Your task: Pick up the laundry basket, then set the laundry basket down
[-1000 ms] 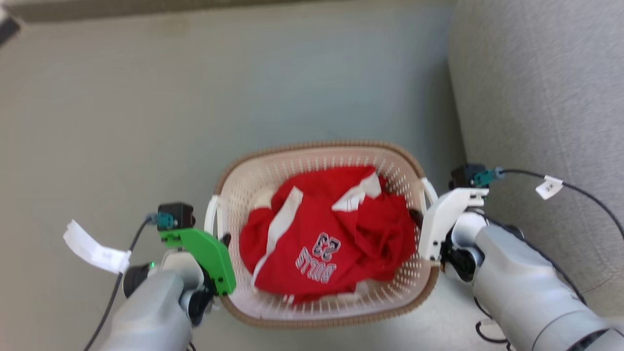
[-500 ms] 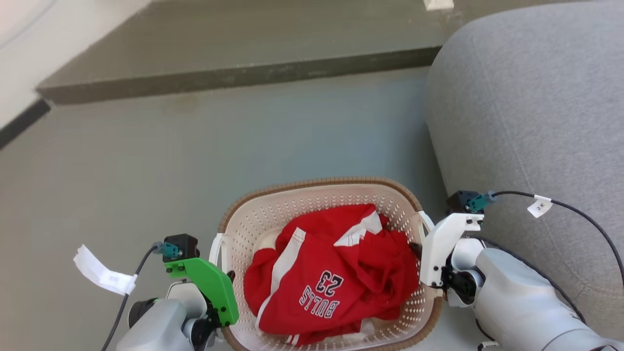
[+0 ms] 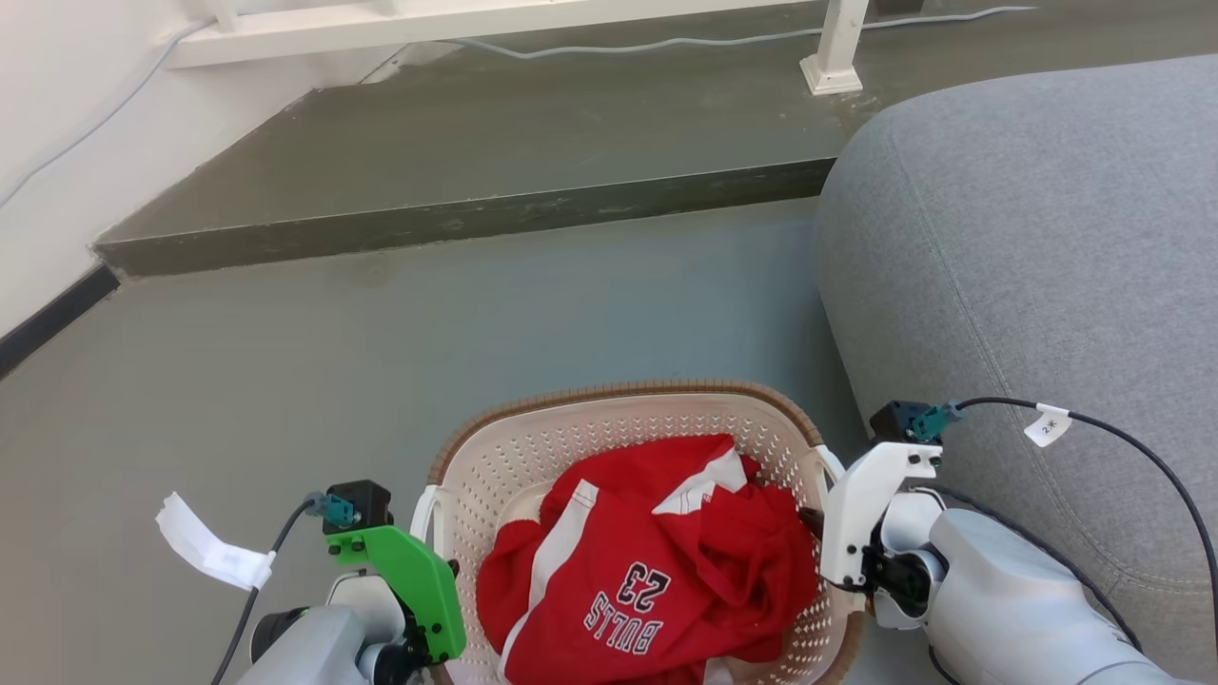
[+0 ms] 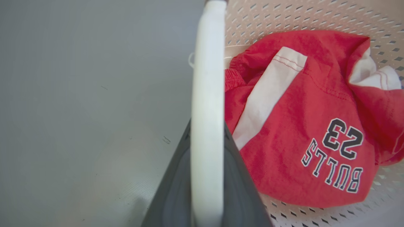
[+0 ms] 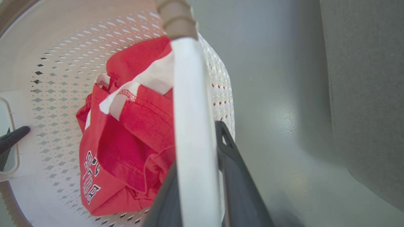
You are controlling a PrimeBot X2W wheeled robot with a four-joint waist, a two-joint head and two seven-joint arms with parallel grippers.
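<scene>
Since a grip on either end keeps the load level, the laundry basket (image 3: 618, 393) sits between the two arms at six o'clock in the head view, close against the robot's front. The left pincer (image 4: 206, 126) is clamped on the white handle (image 4: 206, 78) at the basket's nine o'clock end, with a dark finger on each side of the bar. The right pincer (image 5: 195, 148) is closed the same way on the opposite handle (image 5: 189, 94) at three o'clock. From the bare floor showing past the basket's walls in both wrist views, I'd judge it is being carried clear of the ground, though I can't be certain.

The basket is cream plastic and rounded at the corners. Its walls are pricked all over with small diamond holes, and its rim is banded in brown woven-look trim. A crumpled red garment (image 3: 657, 571) with white trim, lettered BULLS 23, lies heaped in the middle, which probably helps the balance.

Beyond the basket the grey floor (image 3: 381, 362) runs out toward twelve o'clock, and a grey sofa (image 3: 1028, 238) stands close at three o'clock. Farthest off are a raised dark step (image 3: 476, 143), a white post (image 3: 833, 57) and a trailing cable (image 3: 723, 40).
</scene>
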